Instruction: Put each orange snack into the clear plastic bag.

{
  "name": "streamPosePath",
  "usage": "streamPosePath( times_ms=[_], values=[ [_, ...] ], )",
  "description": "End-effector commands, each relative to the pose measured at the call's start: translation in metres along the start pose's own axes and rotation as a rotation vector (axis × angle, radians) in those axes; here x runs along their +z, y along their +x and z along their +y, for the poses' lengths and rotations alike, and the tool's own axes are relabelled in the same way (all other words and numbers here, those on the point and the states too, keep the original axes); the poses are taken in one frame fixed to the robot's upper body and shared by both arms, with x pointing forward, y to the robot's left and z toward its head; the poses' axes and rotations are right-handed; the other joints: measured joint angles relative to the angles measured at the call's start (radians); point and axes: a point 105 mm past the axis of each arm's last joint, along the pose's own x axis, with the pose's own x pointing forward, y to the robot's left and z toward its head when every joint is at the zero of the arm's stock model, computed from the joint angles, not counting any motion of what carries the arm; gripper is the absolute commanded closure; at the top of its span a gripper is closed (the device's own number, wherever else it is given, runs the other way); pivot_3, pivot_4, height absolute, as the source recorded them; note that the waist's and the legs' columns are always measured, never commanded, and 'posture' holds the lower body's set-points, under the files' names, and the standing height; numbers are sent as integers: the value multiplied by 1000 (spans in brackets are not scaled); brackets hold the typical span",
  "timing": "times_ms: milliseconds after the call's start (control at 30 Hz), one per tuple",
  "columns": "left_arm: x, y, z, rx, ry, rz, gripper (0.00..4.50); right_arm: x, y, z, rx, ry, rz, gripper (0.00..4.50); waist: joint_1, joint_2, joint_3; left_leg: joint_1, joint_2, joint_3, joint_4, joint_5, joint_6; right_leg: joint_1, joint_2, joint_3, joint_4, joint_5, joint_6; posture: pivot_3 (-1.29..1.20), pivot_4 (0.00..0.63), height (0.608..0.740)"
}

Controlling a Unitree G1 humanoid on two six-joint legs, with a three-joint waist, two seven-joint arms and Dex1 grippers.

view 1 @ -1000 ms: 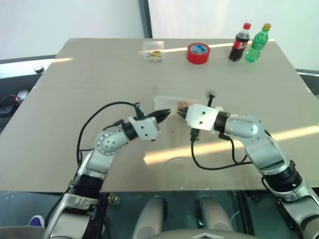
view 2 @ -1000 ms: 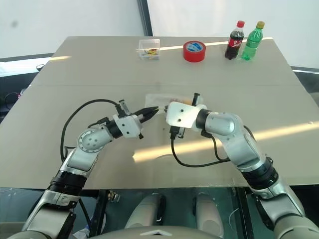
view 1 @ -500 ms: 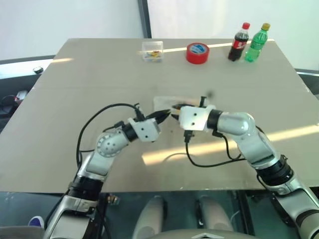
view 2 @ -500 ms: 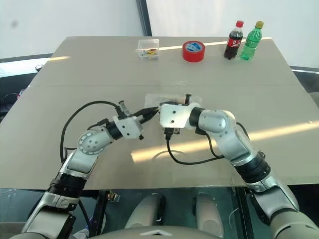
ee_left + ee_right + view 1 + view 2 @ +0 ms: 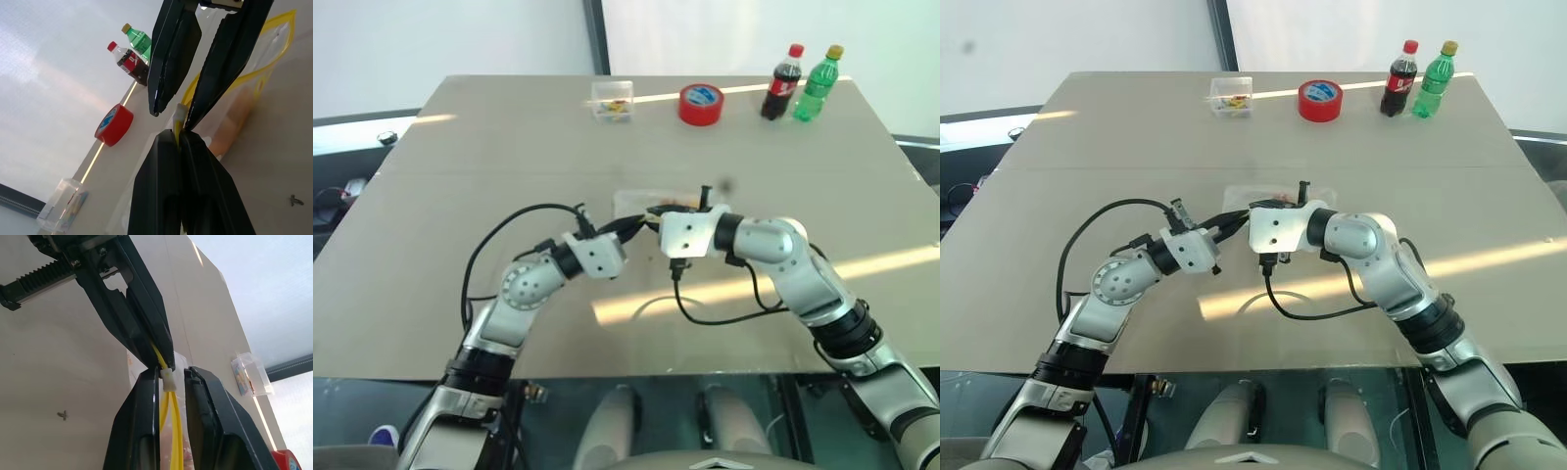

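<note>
The left tool (image 5: 180, 139) is pinched tight on the yellow edge of the clear plastic bag (image 5: 254, 73). The right tool (image 5: 171, 377) meets it tip to tip, its fingers slightly apart around the white zip slider (image 5: 167, 379). An orange snack (image 5: 234, 122) sits inside the bag, mid-counter (image 5: 460, 196). A red tape roll (image 5: 702, 104) and two bottles (image 5: 803, 84) stand by the far edge.

**Silver arms, black fingers, cables everywhere**

Both arms are silver-grey metal with rounded joint housings and black bands between segments. Each wrist ends in a boxy white block. The left gripper (image 5: 639, 224) and right gripper (image 5: 656, 211) have glossy black tapered fingers (image 5: 172, 58); the left one shows a toothed black rack. Loose black cables loop off both forearms.
</note>
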Motion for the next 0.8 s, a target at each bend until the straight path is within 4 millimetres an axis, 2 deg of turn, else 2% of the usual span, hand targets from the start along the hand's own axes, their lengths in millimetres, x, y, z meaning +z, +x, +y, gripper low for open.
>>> streamPosePath(
  times_ms=[33,800],
  values=[
    [15,1,9,27,41,-51,4500,8,-3,-11,-31,-37,-29,3644,0,0,0,0,0,0,0,0,0,0,0,0,0,0,0,0,150,740],
    [16,0,8,28,50,-52,4500,3,-2,-6,-1,-52,-10,3644,0,0,0,0,0,0,0,0,0,0,0,0,0,0,0,0,150,740]
  ],
)
